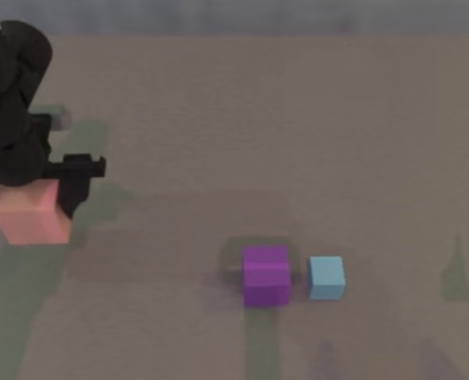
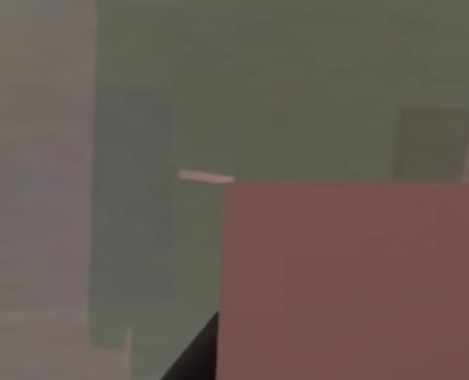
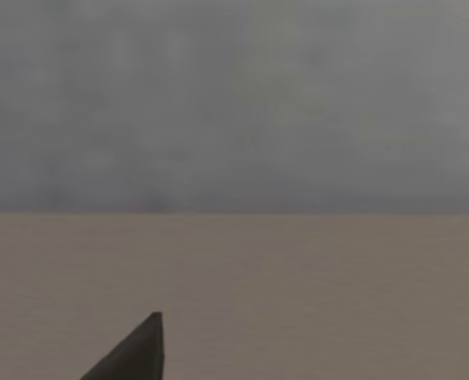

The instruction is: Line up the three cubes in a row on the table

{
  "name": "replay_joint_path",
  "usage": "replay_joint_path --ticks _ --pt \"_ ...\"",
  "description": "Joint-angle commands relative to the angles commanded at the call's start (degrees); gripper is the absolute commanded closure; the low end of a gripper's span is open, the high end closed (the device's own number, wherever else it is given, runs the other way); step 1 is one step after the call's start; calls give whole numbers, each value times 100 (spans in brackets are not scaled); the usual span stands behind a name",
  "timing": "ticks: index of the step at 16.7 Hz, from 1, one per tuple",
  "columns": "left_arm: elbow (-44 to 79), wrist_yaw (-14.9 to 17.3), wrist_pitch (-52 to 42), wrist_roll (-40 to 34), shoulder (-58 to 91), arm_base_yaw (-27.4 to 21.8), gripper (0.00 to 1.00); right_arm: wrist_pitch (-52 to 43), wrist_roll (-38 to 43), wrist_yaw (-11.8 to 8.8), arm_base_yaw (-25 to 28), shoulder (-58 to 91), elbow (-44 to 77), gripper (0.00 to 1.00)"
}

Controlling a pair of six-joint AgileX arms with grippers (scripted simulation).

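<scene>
Cubes purple (image 1: 266, 275) and blue (image 1: 327, 278) are sitting side by side; my left claw (image 1: 56, 190) is holding pink (image 1: 32, 212), far left of purple.

The left arm reaches in at the table's left edge, its gripper (image 1: 40, 207) pointing down, fingers closed on a cube's sides. The right arm is out of the top view.
</scene>
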Motion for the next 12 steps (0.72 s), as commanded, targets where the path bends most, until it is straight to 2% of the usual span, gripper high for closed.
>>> replay_joint_path --ticks 6,9,12 --pt "23 1 -24 -81 27 -119 100 0 0 0 0 0 0 0" --pt "131 -2 -152 -631 49 -697 100 0 0 0 0 0 0 0" --pt "240 -11 -297 -1467 11 -1617 100 0 0 0 0 0 0 0"
